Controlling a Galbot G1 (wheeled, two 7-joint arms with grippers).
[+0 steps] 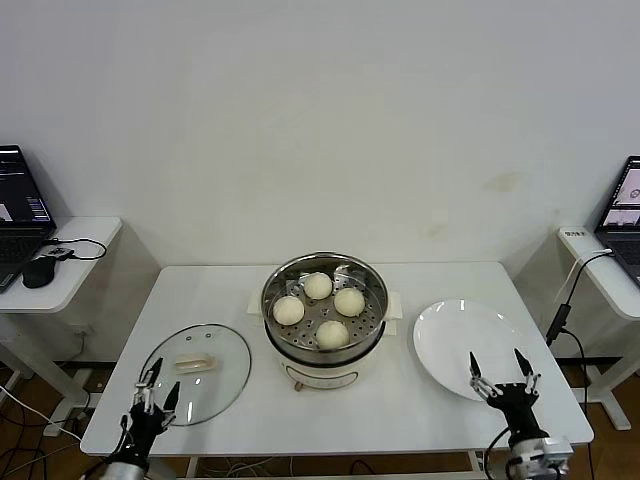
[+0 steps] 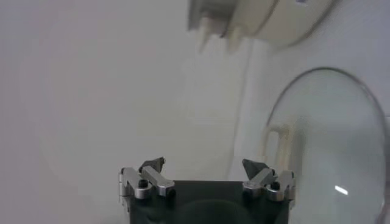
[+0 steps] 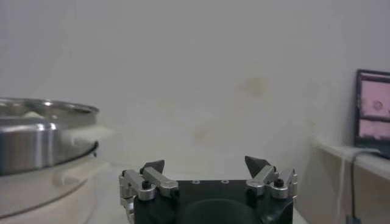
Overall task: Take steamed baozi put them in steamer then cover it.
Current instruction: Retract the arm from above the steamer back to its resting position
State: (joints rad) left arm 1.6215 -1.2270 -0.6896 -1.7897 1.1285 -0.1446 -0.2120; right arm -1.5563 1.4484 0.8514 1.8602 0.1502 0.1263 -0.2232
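A: Sitting centre of white rectangular table (image 1: 400,410): round shiny stainless-steel steamer (image 1: 324,322) w/ perforated tray, on cream-white electric base. Also showing in right wrist view as steel rim over cream base (image 3: 36,146).

B: Resting inside on tray: four smooth round cream-white steamed baozi. Lying far side (image 1: 318,286), robot's right (image 1: 349,301), near side (image 1: 332,334), robot's left (image 1: 288,310). Sitting close together, not quite touching as far as can tell.

A: Still lying off steamer: round clear glass cover (image 1: 197,372) w/ metal rim, flat on table to robot's left of steamer, near but apart. Showing cream bar handle (image 1: 194,364) at centre. Filling right part of left wrist view too (image 2: 329,146).

B: Lying bare to robot's right of steamer: flat white round plate (image 1: 470,345), just beside base handle.

A: Hovering at table's near left corner: left gripper (image 1: 156,390), black fingers standing wide apart, gripping nothing, tips over near rim of glass cover. Confirming in wrist view (image 2: 204,165) – gap between tips clear.

B: Hovering at near right: right gripper (image 1: 500,368), fingers spread wide too, holding nothing, tips over near edge of white plate. Matching in wrist cam (image 3: 206,163).

A: Standing on side desks: laptops, far left (image 1: 18,205) & far right (image 1: 625,215); black mouse (image 1: 38,270) by left one.
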